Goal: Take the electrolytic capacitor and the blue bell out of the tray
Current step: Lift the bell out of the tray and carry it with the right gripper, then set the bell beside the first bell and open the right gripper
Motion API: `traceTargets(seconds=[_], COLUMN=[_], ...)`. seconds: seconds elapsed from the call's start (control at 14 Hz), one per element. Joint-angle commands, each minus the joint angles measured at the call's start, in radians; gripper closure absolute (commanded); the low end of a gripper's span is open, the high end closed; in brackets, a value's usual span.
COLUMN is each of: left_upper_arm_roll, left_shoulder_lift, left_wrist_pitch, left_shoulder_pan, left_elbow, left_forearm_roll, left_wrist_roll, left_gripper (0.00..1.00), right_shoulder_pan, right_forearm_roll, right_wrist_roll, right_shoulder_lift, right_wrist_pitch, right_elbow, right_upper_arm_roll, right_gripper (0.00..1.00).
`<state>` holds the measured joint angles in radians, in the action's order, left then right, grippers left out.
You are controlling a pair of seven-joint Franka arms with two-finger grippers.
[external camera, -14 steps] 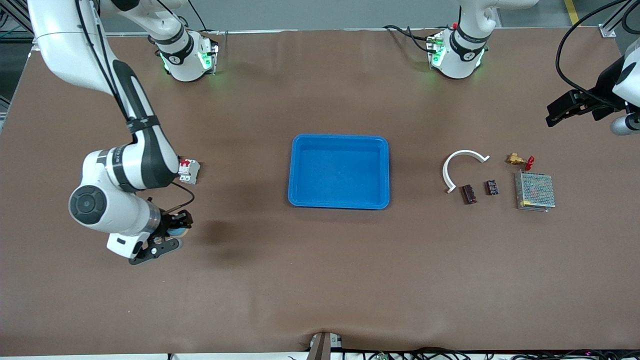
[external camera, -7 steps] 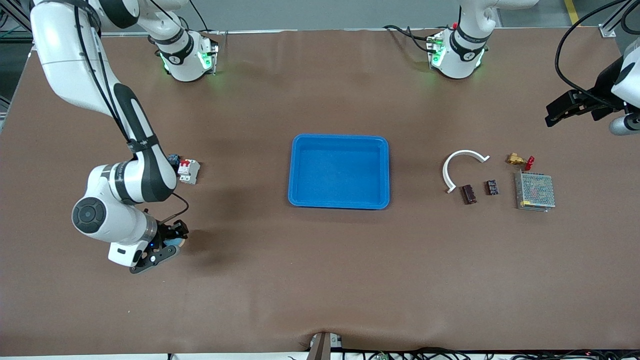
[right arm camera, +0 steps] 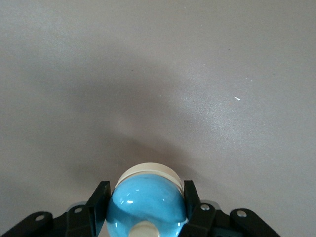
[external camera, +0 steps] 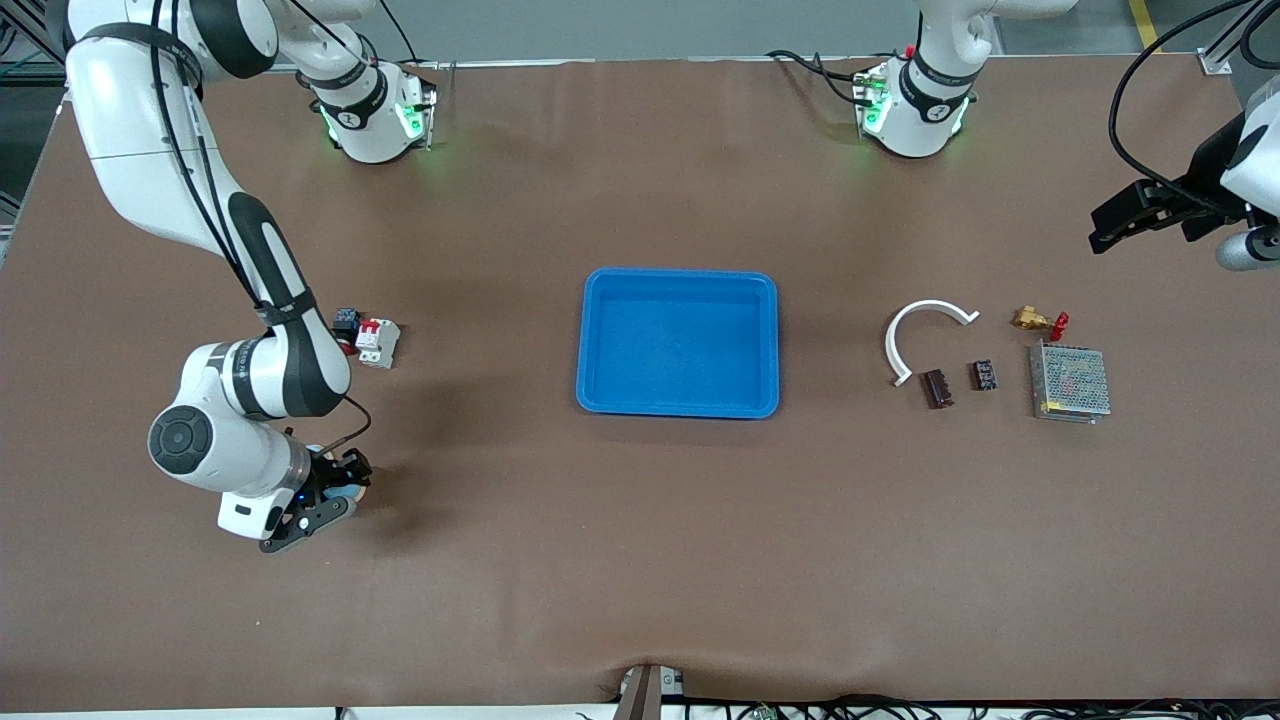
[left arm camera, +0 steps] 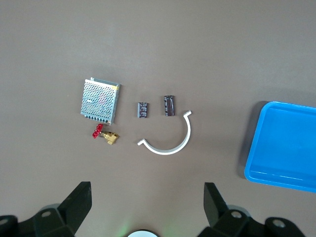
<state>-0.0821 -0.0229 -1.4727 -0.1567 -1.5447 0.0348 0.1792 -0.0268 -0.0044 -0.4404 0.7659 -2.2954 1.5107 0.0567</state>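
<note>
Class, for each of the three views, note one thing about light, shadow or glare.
Front view: green lights glow at both arm bases; a soft shadow lies on the table beside the right gripper. Right wrist view: highlights glint on the blue bell; a broad shadow spreads ahead. Left wrist view: even light, faint shadows beside the blue tray.

I'm seeing bare table lying between the right gripper (external camera: 340,487) and the tray (external camera: 678,275) at its two o'clock; the breaker (external camera: 377,342) and a dark blue and red thing beside it are standing at twelve.

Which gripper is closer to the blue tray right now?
Right. The right gripper, shut on the bell, is past one end of the tray; the left gripper waits open at the table's edge.
</note>
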Motion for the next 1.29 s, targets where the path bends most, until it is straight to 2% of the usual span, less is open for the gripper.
traceTargets(seconds=[0.0, 1.22], left_upper_arm_roll=[-0.004, -0.002], left_shoulder_lift=[-0.006, -0.002], left_wrist_pitch=[0.011, 0.011], left_shoulder_pan=[0.000, -0.003], left_elbow=[0.003, 0.008], left_forearm_roll=[-0.019, -0.019], left_wrist_roll=[-0.020, -0.020], left_gripper=[0.00, 0.00], right_shoulder_pan=[0.014, 0.013], right_forearm_roll=[0.015, 0.015], right_wrist_roll=[-0.023, -0.023], right_shoulder_lift=[0.009, 0.052], right_wrist_pitch=[-0.016, -0.065], right_elbow=[-0.001, -0.001], right_upper_arm_roll=[0.015, 0.017], right_gripper=[0.59, 0.59])
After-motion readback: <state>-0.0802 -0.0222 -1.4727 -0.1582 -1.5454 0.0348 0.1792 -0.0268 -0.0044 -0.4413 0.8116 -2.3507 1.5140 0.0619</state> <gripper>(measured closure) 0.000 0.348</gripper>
